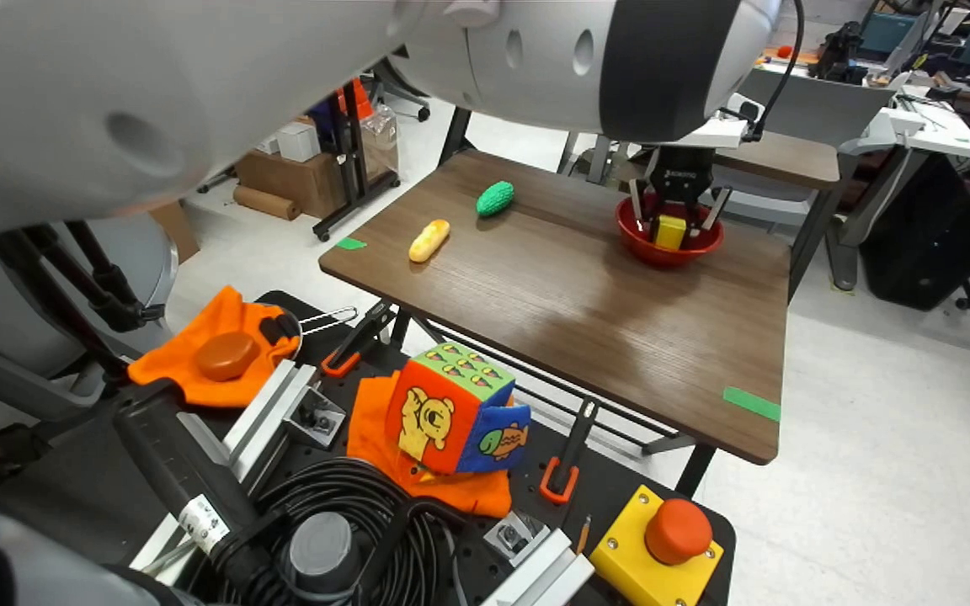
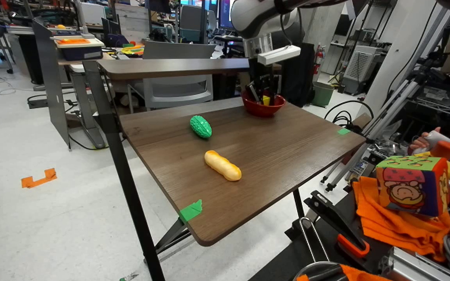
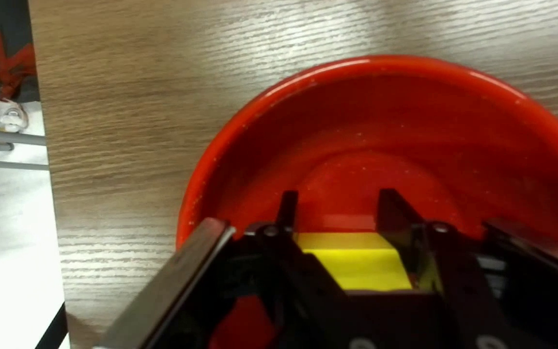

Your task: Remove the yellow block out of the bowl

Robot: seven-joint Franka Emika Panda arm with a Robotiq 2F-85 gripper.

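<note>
Brown wood-grain table (image 1: 535,278) carries, toward the left in an exterior view, a yellow-orange oblong (image 1: 429,241) and a green rounded object (image 1: 495,199), and toward the far right a red bowl (image 1: 658,257). Item under inspection, the yellow block (image 3: 364,269), is located inside that bowl, between the fingers (image 3: 287,211) of the hand (image 3: 339,212). The hand appears to be grasping it, one finger against each of two opposite sides, no gap noted; firmness of hold is not determinable, nor whether the block is clear of the bowl's floor. Handling assessment: probably light, with low fragility; faces look flat and edges straight, suggesting stiffness, though dense foam cannot be excluded. Slip risk is judged low. Recommended hold: the two opposite flat sides, near their middle; the fingers stand at those sides. A straight upward lift is advised, since the bowl's rim surrounds the fingers.
</note>
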